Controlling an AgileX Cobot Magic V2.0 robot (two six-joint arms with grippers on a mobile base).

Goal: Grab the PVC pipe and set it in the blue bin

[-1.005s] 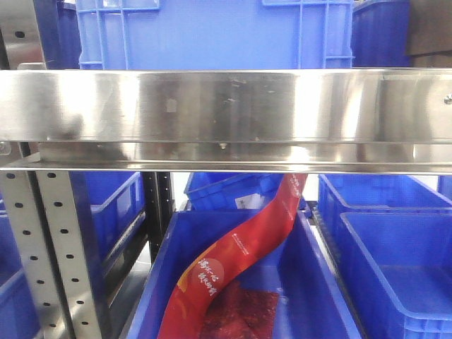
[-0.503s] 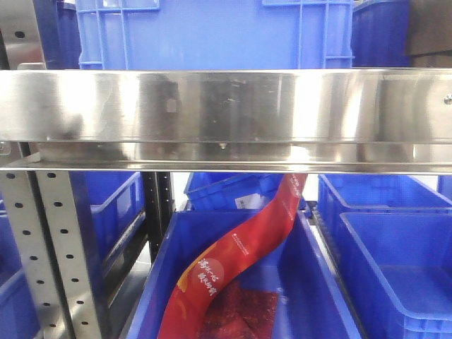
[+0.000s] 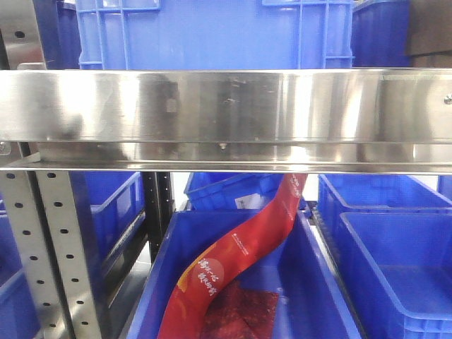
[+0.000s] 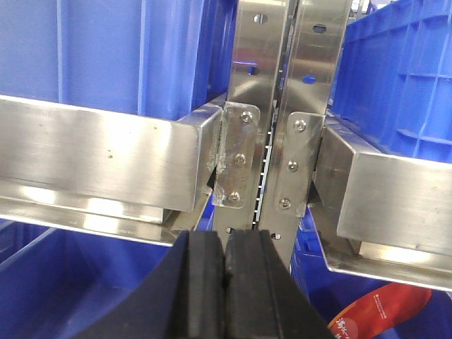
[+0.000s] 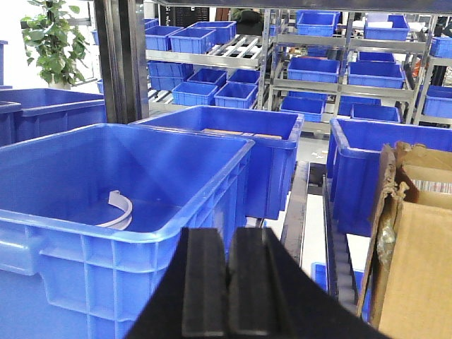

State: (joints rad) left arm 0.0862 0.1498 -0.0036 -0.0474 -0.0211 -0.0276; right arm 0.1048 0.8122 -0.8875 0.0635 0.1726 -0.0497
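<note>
Two grippers were in view, one per wrist camera, both with jaws pressed together and nothing between them. Left gripper [image 4: 226, 282] sat low in its view, pointed at the joint of two steel shelf rails [image 4: 106, 159] bolted to perforated uprights [image 4: 272, 106]; blue bins stood above and beside the rails, and a red package [image 4: 381, 314] showed at the lower right. Right gripper [image 5: 226, 289] faced a large blue bin [image 5: 120, 233] just ahead. Inside that bin a curved white PVC pipe [image 5: 119, 210] lay on the floor, near the front-left wall, apart from the gripper. More blue bins filled racks behind, a torn cardboard box [image 5: 417, 247] stood at right, a green plant [image 5: 53, 39] at far left. Front view showed a steel shelf beam [image 3: 226, 106] across the frame, a blue bin [image 3: 212, 32] above it, and the same red package [image 3: 236, 258] leaning diagonally in a lower bin [image 3: 318, 282].
</note>
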